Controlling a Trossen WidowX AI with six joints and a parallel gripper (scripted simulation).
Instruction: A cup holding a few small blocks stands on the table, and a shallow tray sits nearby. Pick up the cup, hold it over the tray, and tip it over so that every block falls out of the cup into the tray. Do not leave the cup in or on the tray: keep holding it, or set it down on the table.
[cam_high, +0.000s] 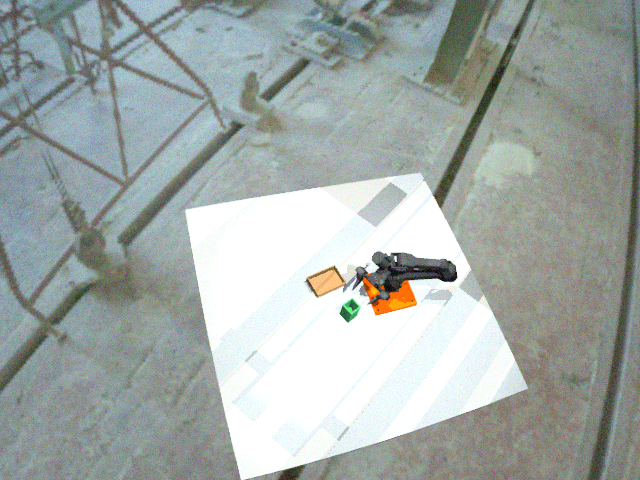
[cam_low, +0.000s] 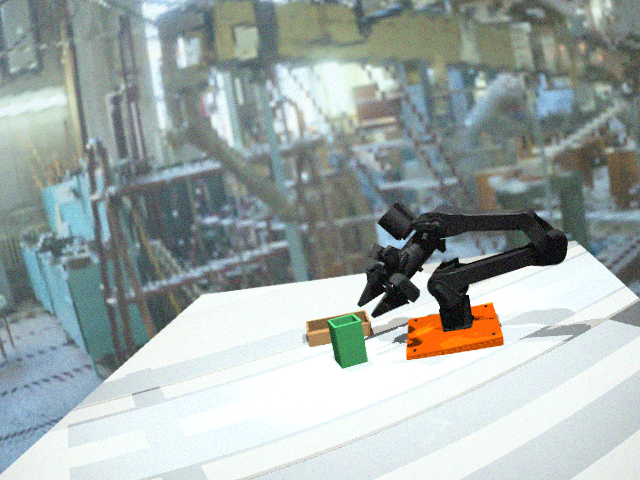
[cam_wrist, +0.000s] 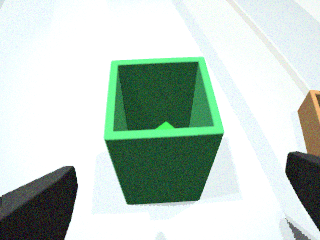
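Observation:
A green square cup (cam_high: 349, 312) (cam_low: 349, 345) (cam_wrist: 162, 170) stands upright on the table. In the wrist view the corner of a bright green block (cam_wrist: 165, 125) shows inside it; the rest of the inside is hidden by the near wall. The shallow orange-brown tray (cam_high: 325, 282) (cam_low: 316, 335) (cam_wrist: 311, 127) lies beside the cup, and no block shows in it. My gripper (cam_high: 357, 297) (cam_low: 367, 310) (cam_wrist: 186, 171) is open and empty. It points obliquely down, above and to the base side of the cup, with one finger either side of the cup in the wrist view, not touching it.
The orange base plate (cam_high: 395, 304) (cam_low: 454, 338) of the arm lies to the right of the cup in the top and exterior views. The tray's near wall is close to the right finger in the wrist view. The white, grey-striped table (cam_high: 268, 403) (cam_low: 289, 413) carries all of these.

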